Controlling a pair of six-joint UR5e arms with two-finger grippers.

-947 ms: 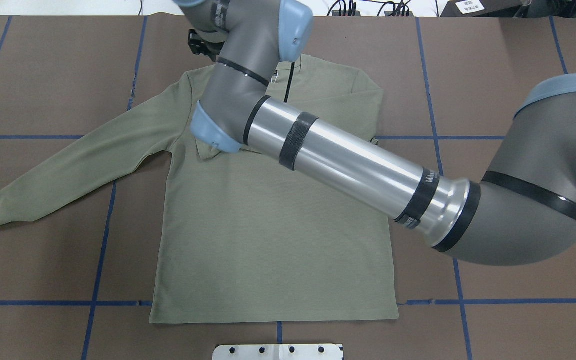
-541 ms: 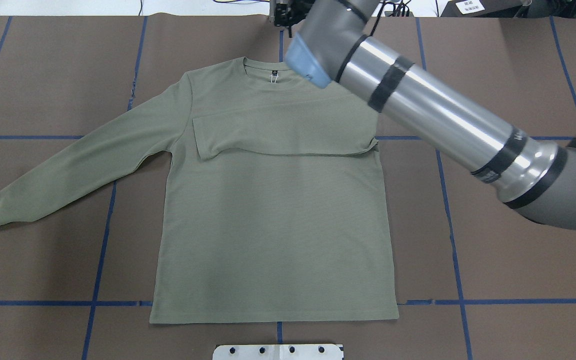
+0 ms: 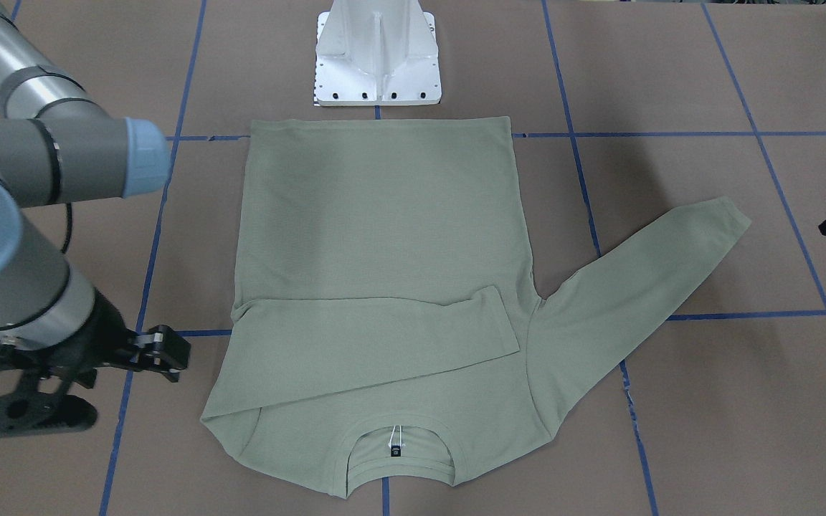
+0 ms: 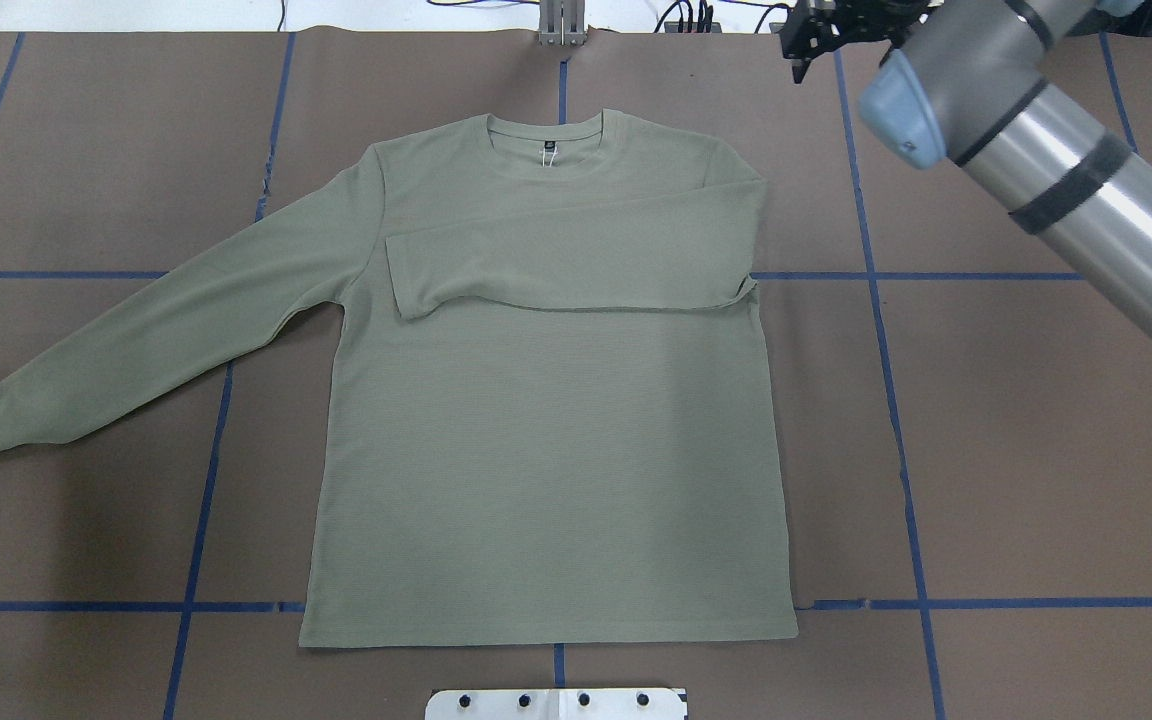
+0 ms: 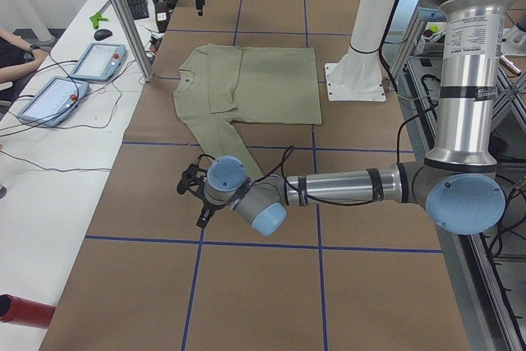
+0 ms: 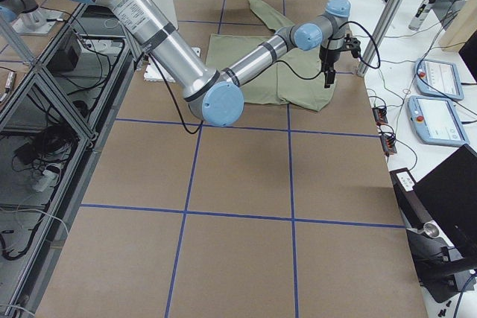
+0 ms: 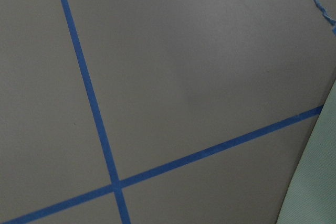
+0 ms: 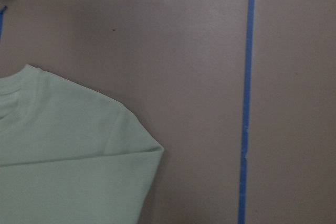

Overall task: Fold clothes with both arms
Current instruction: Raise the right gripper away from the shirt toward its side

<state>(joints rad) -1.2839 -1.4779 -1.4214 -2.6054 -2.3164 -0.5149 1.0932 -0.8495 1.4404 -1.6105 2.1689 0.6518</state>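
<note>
One shirt (image 4: 546,450) lies flat mid-worktop (image 4: 1036,480), collar away from the robot. Of its two sleeves, the folded sleeve (image 4: 576,265) crosses the chest, seemingly the first fold done. The spread sleeve (image 4: 156,320) points toward the left arm (image 5: 345,187), probably waiting there for it. The right arm (image 4: 1086,180) hangs clear past the shoulder. Neither arm's jaws touch cloth; open or closed, I cannot tell.

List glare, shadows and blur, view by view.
Overhead: a glare streak runs along the right arm, and a dark shadow lies on the table below the shirt sleeve. Front-facing: even light, and that arm looms large. Left wrist: flat, dim, slightly soft.
</note>
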